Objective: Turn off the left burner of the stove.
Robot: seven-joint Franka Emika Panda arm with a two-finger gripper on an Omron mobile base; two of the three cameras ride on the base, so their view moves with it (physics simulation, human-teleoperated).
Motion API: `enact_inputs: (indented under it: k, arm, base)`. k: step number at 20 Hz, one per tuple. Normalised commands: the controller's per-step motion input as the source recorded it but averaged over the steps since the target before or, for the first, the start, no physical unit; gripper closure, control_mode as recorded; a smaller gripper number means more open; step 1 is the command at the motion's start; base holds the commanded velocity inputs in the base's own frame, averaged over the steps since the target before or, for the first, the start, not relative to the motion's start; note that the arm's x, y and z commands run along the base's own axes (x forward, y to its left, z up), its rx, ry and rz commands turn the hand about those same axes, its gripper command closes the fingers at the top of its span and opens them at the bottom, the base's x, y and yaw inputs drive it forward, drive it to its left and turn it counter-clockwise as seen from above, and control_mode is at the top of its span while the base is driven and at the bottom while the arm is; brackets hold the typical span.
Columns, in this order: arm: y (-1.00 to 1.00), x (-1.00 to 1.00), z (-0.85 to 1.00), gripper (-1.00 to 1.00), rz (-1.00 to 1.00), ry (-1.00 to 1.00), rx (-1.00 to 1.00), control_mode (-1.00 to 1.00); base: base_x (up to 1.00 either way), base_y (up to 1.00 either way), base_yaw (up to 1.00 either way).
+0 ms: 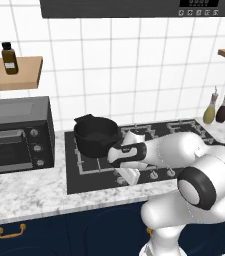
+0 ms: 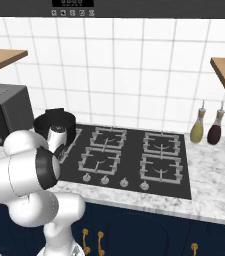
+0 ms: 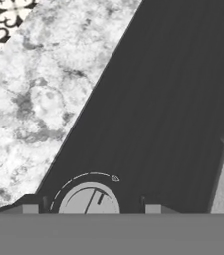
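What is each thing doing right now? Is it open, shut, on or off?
gripper: jaws open, one on each side of the knob
knob: between the jaws
black pot: upright on the left burner
toaster oven: door shut

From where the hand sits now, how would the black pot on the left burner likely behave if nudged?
The pot looks like heavy dark metal, so it would probably resist a light nudge. It sits on the raised bars of the left burner, so it may scrape or catch rather than glide. Its side handle could make it pivot.
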Motion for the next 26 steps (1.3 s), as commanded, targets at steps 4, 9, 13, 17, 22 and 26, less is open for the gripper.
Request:
enact_inputs:
  k: [4, 9, 13, 17, 22, 26]
  arm:
    - [0.0, 0.0, 0.0, 1.0, 0.0, -0.01, 0.0, -1.0]
    - [0.0, 0.0, 0.0, 1.0, 0.0, 0.0, 0.0, -1.0]
    - [0.0, 0.0, 0.0, 1.0, -0.11, 0.04, 0.0, -1.0]
    - [0.0, 0.0, 0.0, 1.0, -0.27, 0.14, 0.0, -1.0]
    - [-0.01, 0.0, 0.0, 1.0, -0.4, 0.2, 0.0, -1.0]
    - [-0.03, 0.0, 0.0, 1.0, -0.52, 0.23, 0.0, -1.0]
  base:
    - [0.0, 0.0, 0.0]
    - [0.0, 0.0, 0.0]
    - [0.0, 0.0, 0.0]
    - [0.0, 0.0, 0.0]
    - [0.0, 0.0, 0.0]
    - [0.0, 0.0, 0.0]
